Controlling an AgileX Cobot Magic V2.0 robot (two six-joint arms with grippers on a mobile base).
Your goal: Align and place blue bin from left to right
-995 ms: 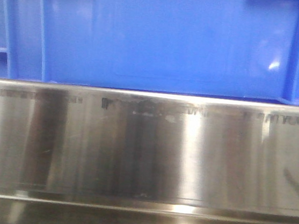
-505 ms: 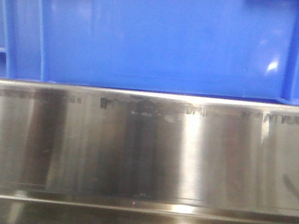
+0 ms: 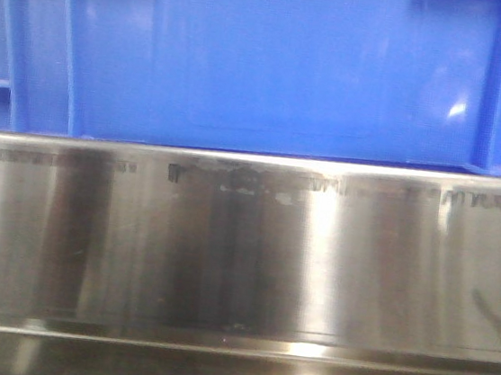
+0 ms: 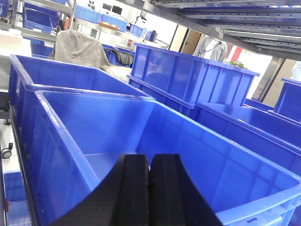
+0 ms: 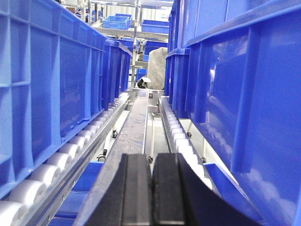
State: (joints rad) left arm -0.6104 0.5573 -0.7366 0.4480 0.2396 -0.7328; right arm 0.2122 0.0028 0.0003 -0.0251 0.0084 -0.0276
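The blue bin (image 3: 274, 63) fills the top half of the front view, its flat wall running edge to edge with ribs showing at the left and right ends, and it sits right above a steel rail (image 3: 243, 250) that spans the lower half. From this close I can't say whether its ends line up with anything beside it; the view is simply too tight.

Over to the left wrist: an open bin (image 4: 117, 136) sits just below the left gripper (image 4: 149, 188), empty inside, with more blue bins (image 4: 188, 80) ranked behind and to the right of it. It is probably the task bin seen from above, though I can't confirm that.

The right wrist looks down an aisle between two rows of bins standing on roller tracks (image 5: 61, 160), left and right, with a steel strip (image 5: 136, 127) running away down the middle.

Now the small stuff. The left gripper has its black pads pressed together, nothing between them. The right gripper (image 5: 151, 188) is the same, pads closed on empty air, low over the strip.

So neither arm has hold of the bin, or visibly touches it. My read: the bin is on its shelf, but any aligning or sideways shift is unconfirmed, and a push or grasp looks yet to come.
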